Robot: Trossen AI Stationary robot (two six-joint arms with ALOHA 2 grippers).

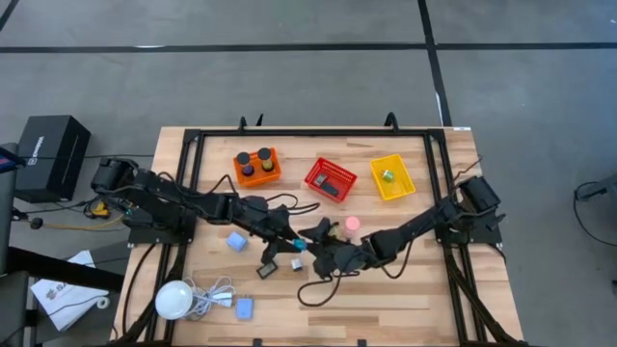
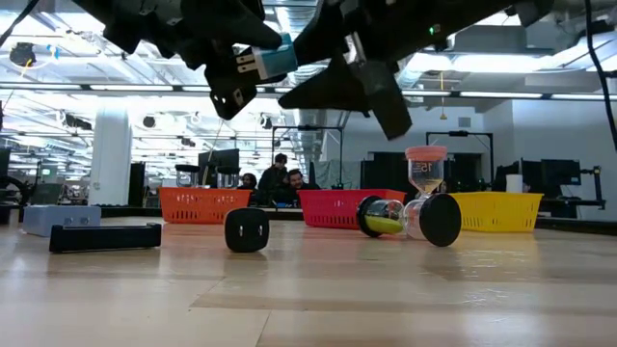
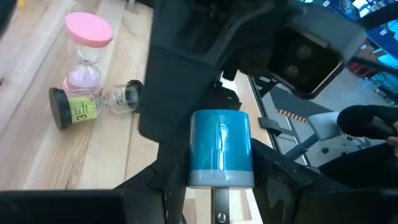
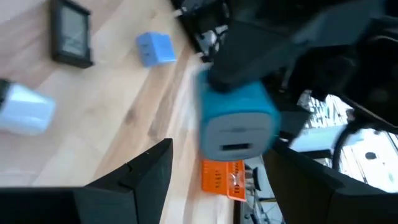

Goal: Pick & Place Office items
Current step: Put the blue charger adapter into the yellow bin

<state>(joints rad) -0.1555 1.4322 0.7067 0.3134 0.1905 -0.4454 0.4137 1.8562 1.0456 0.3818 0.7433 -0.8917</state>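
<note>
Held item: a teal USB charger [image 3: 221, 148] is clamped between the fingers of the left gripper [image 3: 217, 186], raised clear of the table [image 1: 405, 289] near its middle.
Left gripper: closed tight on the charger's plug end, the teal body jutting forward.
Right gripper: the right gripper [image 4: 205, 180] is held spread wide, its fingers either side of the charger's port end but not touching it; a handover is judged to be in progress.
Risk, early release: should the left fingers be opened before the right ones are closed, the charger would likely be dropped onto the table below.
Risk, collision: the two grippers are nose to nose; a small misalignment could knock the charger askew in its grip.
Risk, below the grippers: a pink sand timer [image 3: 86, 46] stands just beside a toppled green sand timer [image 3: 93, 106]; either could be struck by a falling charger.
Count, sand timers: four.
Count, mesh baskets: three beyond the grippers, an orange basket [image 1: 257, 167], a red basket [image 1: 331, 178], a yellow basket [image 1: 392, 177].
Count, light-blue blocks: two seen from above, one [image 1: 236, 241] beside the left arm.
Count, white bulb with cable: one [image 1: 174, 299], well apart.
</note>
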